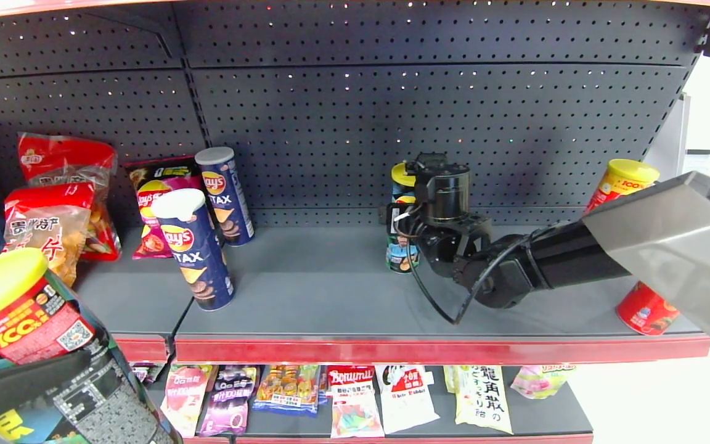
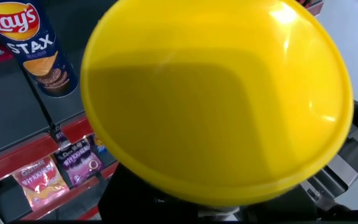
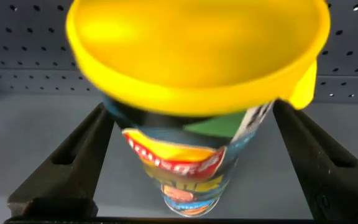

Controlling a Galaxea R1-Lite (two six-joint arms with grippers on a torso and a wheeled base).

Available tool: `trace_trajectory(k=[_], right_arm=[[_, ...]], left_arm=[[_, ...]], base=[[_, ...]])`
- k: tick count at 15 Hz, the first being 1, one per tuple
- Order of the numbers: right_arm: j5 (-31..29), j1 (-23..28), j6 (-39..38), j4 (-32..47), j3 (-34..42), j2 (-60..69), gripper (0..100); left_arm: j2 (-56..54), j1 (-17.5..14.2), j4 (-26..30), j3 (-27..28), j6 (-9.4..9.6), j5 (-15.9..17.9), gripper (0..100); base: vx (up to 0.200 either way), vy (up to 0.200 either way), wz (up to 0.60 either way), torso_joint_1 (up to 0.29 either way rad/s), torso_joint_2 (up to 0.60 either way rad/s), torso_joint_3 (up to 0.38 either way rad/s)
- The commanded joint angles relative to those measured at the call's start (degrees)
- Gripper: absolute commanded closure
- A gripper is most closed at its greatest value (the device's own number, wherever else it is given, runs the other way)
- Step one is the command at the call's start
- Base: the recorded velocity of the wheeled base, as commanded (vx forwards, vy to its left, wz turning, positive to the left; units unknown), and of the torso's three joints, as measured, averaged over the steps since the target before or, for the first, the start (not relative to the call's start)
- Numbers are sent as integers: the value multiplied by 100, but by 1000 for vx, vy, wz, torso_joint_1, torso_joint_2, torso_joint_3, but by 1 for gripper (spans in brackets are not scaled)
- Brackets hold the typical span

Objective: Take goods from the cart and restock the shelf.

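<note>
At the near left, the left gripper [image 1: 22, 385] is clamped on a yellow-lidded can [image 1: 22, 308] that is not yet shelved. Farther in, on the shelf [image 1: 330, 296], the right gripper [image 3: 191, 118] is spread either side of a second can [image 3: 188, 174], which stands upright near the back, apparently placed. Blue tubes [image 1: 198, 253] already stand to the left.

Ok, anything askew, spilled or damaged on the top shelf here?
Nothing is spilled or damaged. The yellow-lidded can between the right gripper's open fingers stands upright on the shelf. The only untidiness is that the rear blue can stands at the back while the front blue can is nearer the edge.
</note>
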State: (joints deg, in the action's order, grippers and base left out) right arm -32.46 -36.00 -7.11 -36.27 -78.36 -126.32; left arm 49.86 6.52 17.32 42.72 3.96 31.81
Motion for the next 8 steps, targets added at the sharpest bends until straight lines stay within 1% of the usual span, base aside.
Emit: trace_trajectory(k=[1,8], right_arm=[[-14,5,-1,6,-30,-42,0],[-14,40,-1,-3,-100,-121,0]], left_arm=[[6,7,-1,-9,-1,10,100],[15,7,-1,-9,-1,10,100]], base=[[0,0,0,0,0,0],[0,0,0,0,0,0]])
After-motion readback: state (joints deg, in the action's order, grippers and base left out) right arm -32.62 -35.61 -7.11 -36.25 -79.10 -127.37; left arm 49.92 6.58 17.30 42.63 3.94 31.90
